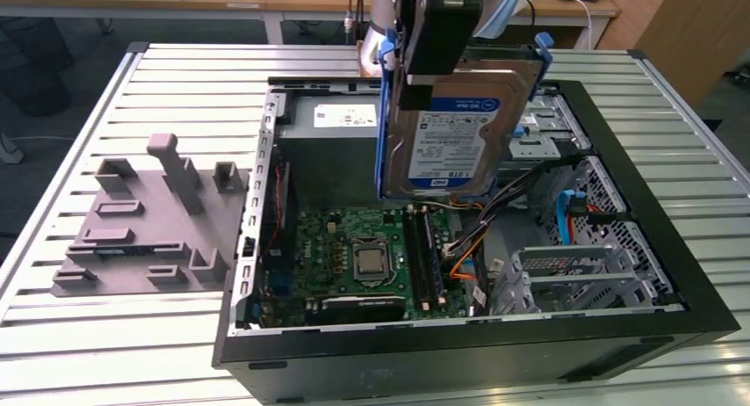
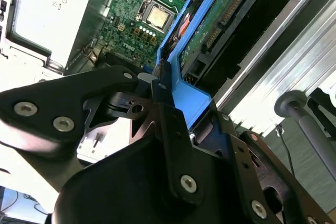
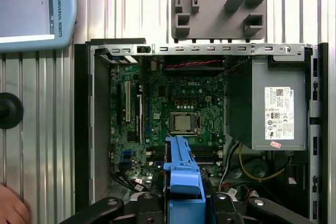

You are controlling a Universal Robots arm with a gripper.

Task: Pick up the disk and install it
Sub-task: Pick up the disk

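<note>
Gripper: the gripper (image 1: 424, 76) sits at the upper middle of the exterior view, reaching down from the top edge. It also shows in both wrist views (image 3: 182, 203) (image 2: 191, 111).
Fingers: the black fingers (image 2: 170, 129) are closed on the disk, pressing the blue carrier (image 3: 182, 174) from both sides.
Disk: the disk (image 1: 451, 134) hangs upright on edge from the gripper, in the air over the open case. Its blue-and-white label faces the exterior camera, and a blue rail runs down the edge towards the exterior view's left. The second wrist view shows its green circuit-board side (image 2: 220, 14).
Disk over: in the first wrist view it is seen edge-on above the motherboard (image 3: 157, 103), just beside the processor (image 3: 183, 123).
Case: the black case (image 1: 469, 353) lies on its side with the panel off, filling the centre and right of the exterior view.
Grey box: the grey box (image 1: 334, 116) with a white sticker sits at the far end of the case, partly behind the disk.
Cage: the metal cage (image 1: 580, 270) stands at the case's side on the exterior view's right, apart from the disk.
Fixture: the grey moulded fixture (image 1: 140, 221) lies on the table at the exterior view's left, just beside the case.
Table: the slatted metal table (image 1: 70, 336) carries the case and the fixture.
Hand: part of a person's hand (image 3: 10, 211) shows over the slats, outside the case.
</note>
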